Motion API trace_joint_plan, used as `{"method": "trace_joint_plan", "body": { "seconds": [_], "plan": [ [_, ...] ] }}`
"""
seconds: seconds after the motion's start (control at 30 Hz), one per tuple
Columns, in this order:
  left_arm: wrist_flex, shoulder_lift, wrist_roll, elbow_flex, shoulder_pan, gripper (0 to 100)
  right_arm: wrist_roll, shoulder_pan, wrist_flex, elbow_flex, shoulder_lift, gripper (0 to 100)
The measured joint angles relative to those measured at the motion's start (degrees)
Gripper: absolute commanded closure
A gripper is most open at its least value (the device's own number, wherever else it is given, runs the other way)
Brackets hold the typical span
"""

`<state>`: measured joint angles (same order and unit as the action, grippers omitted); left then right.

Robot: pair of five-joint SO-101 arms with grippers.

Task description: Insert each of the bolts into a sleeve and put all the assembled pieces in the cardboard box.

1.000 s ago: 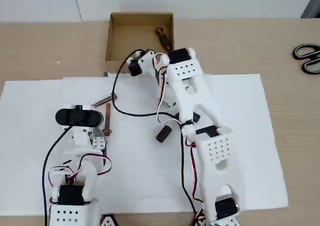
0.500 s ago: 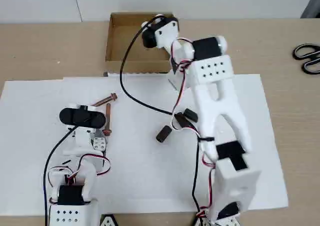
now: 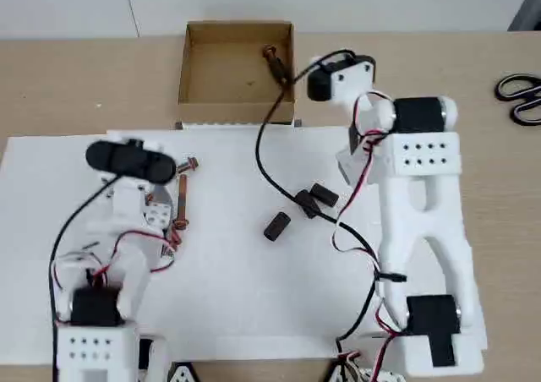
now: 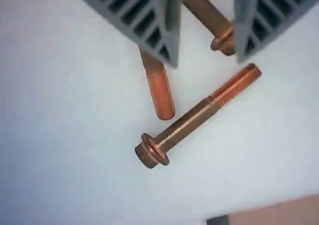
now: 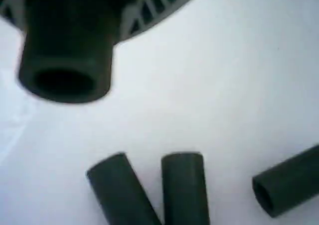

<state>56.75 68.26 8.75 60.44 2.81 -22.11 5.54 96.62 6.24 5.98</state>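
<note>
One assembled piece is in the box, and both arms have shifted toward the next pair.

Over the last second the right arm (image 3: 418, 188) has swung off the near edge of the cardboard box (image 3: 184, 61) to its right side, uncovering the assembled piece (image 3: 273, 61) near the box's far right corner. I read the right gripper (image 5: 70, 6) as closed on a sleeve (image 5: 65, 60), above three loose sleeves (image 3: 277, 226) (image 3: 304, 203) (image 3: 325, 194) on the white paper (image 3: 254, 297). The left arm (image 3: 127, 230) has advanced. The left gripper (image 4: 204, 56) is open, with one bolt (image 4: 204, 13) showing between its jaws and two more bolts (image 4: 194, 118) (image 4: 158, 93) just beside it. I judge one piece delivered and the next insertion in preparation. Obstructions: the bolts lie close together, so a closing grip could disturb a neighbour. The black cable (image 3: 266, 145) trails past the loose sleeves. Scissors (image 3: 520, 97) rest well apart.
</note>
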Motion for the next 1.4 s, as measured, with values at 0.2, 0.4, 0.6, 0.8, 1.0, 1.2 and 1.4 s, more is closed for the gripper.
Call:
{"method": "trace_joint_plan", "body": {
  "seconds": [0.2, 0.4, 0.6, 0.8, 1.0, 1.2, 1.4],
  "plan": [
    [4.66, -23.47, 6.42, -19.25, 0.0, 92, 0.0, -3.08, 0.0, -9.85, 5.36, 99.5],
    [12.84, -45.27, 12.75, -36.4, 0.0, 92, 0.0, -5.98, -0.62, -18.46, 10.11, 99.4],
    [19.87, -65.23, 22.51, -51.08, 0.0, 92, 0.0, -6.24, -3.34, -27.08, 14.51, 99.4],
    [25.14, -80.35, 30.59, -66.11, 0.0, 88, 0.0, -6.24, -6.68, -35.08, 18.29, 99.4],
    [32.0, -92.75, 37.27, -80.7, 0.0, 88, 0.35, -6.24, -9.85, -41.05, 19.78, 99.4],
    [39.74, -105.32, 40.79, -95.47, 0.0, 88, 0.35, -6.24, -11.08, -42.46, 19.96, 99.4],
    [41.85, -114.64, 41.05, -106.99, 0.0, 88, 0.35, -6.24, -11.08, -42.46, 19.96, 99.4]
  ]
}}
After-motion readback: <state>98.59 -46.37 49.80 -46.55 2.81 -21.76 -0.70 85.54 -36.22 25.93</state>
